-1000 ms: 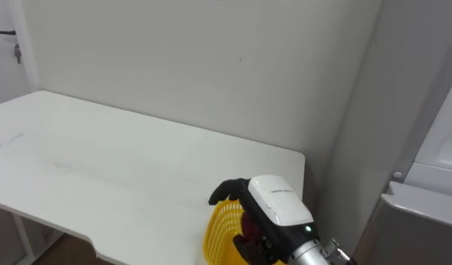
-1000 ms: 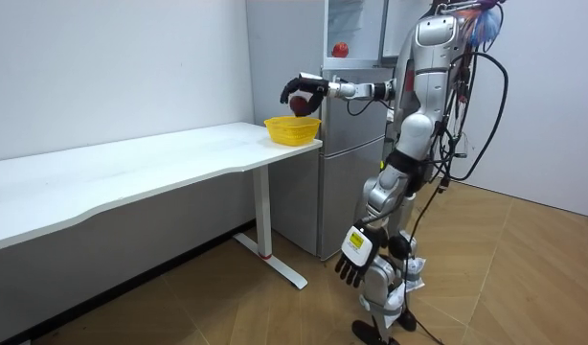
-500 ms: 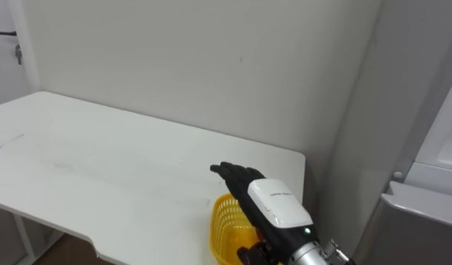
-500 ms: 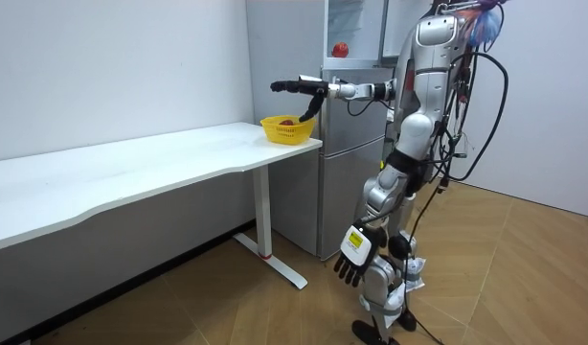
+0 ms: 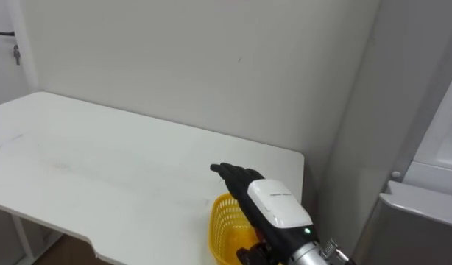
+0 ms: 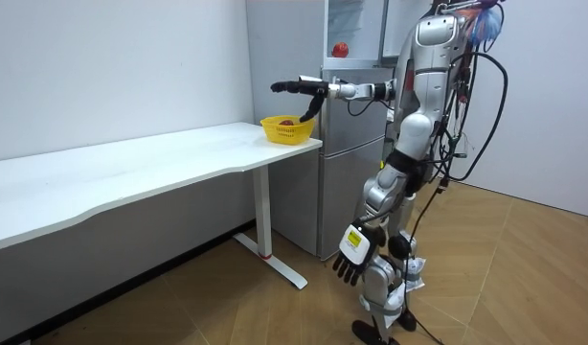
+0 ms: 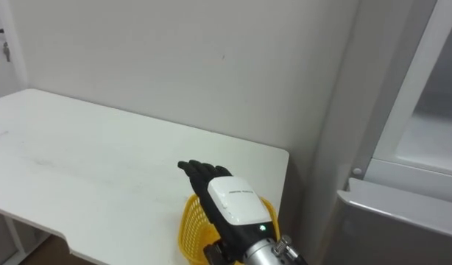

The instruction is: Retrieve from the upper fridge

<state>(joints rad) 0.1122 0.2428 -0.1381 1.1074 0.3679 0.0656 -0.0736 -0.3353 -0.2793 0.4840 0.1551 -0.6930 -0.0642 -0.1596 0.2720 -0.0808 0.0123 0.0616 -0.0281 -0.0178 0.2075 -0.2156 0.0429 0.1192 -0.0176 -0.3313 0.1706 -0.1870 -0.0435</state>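
Observation:
My right hand stretches flat and open just above the yellow basket on the table's corner nearest the fridge. Nothing is in its fingers. A small red round thing lies inside the basket. Another red round thing rests on a shelf of the open upper fridge. My left hand hangs open beside my thigh. I stand in front of the fridge, turned toward the table.
The long white table runs along the wall to my left. The grey fridge body stands right beside the table's end, its white upper door swung open. The floor is wooden.
One second ago my right hand was curled round the red thing above the basket. Its fingers have straightened and the red thing now lies in the basket.

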